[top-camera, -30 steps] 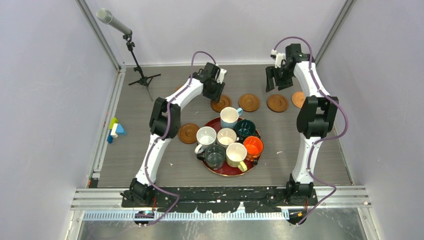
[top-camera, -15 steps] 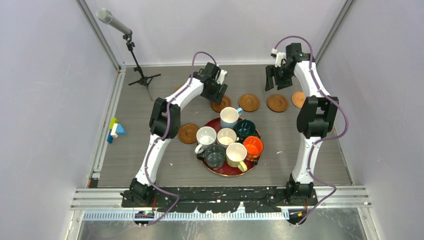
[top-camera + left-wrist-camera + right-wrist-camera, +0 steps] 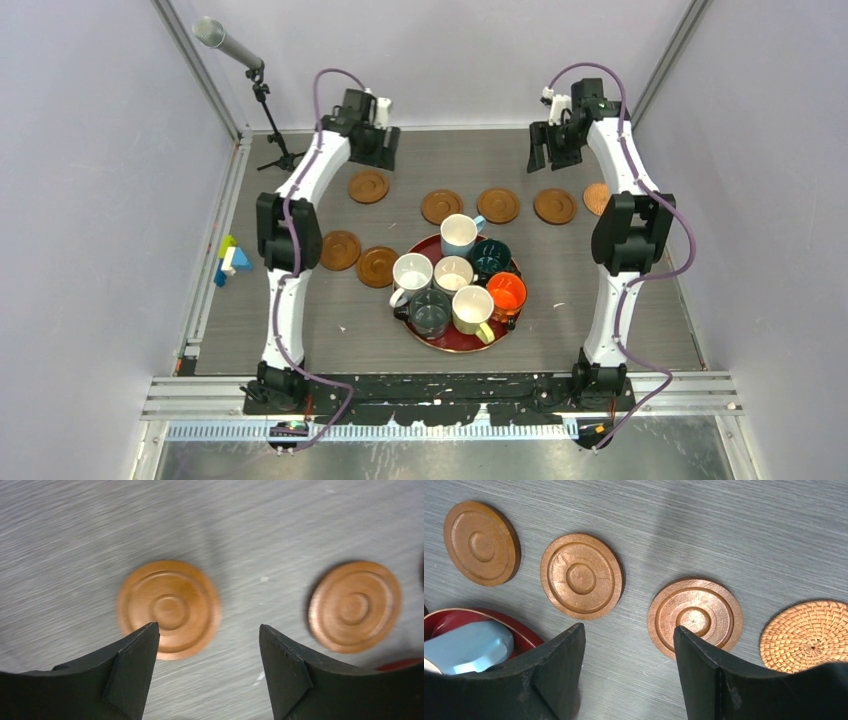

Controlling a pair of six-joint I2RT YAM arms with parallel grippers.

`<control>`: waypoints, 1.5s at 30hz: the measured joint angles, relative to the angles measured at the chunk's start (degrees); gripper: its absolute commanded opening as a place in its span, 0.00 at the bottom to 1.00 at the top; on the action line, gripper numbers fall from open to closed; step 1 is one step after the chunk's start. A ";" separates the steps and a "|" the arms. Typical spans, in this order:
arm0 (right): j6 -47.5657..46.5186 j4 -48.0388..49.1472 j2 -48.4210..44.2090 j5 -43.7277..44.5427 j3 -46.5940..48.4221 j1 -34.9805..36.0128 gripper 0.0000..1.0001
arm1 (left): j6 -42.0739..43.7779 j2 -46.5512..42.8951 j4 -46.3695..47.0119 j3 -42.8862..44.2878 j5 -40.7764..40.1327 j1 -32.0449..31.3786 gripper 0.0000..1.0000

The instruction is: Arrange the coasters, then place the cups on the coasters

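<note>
Overhead view of a grey table (image 3: pixel 620 300) with two white robot arms reaching to its far side. A dark red round tray (image 3: pixel 455 347) sits near the middle, crowded with all seven cups (image 3: pixel 453 272): light blue at the far edge, then dark teal, white, cream, orange, grey-green and pale yellow.

Seven coasters (image 3: pixel 498 205) lie flat on the bare table. Three wooden ones form a row just beyond the tray, and a woven coaster (image 3: pixel 597 198) lies at the row's right end. A far-left coaster (image 3: pixel 368 186) lies alone, further back. Two more lie just beside each other, left of the tray.

The left gripper (image 3: pixel 207 635) hangs above the far-left coaster, its fingers spread wide with nothing between them. The right gripper (image 3: pixel 629 635) hangs over the right part of the row, also spread and empty.

A microphone stand (image 3: pixel 270 120) stands in the far left corner. Coloured blocks (image 3: pixel 230 260) lie at the left edge.
</note>
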 measured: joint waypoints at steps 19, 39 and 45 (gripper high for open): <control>0.22 0.00 1.03 0.37 1.16 3.39 0.70 | 4.94 7.50 0.09 0.13 -1.11 8.04 0.71; 0.17 -0.02 1.03 1.40 1.16 3.39 0.70 | 7.30 7.54 2.38 -3.56 0.48 7.85 0.43; 0.20 -0.02 1.03 1.40 1.16 3.39 0.70 | 7.56 3.15 3.67 -11.06 0.85 5.03 0.42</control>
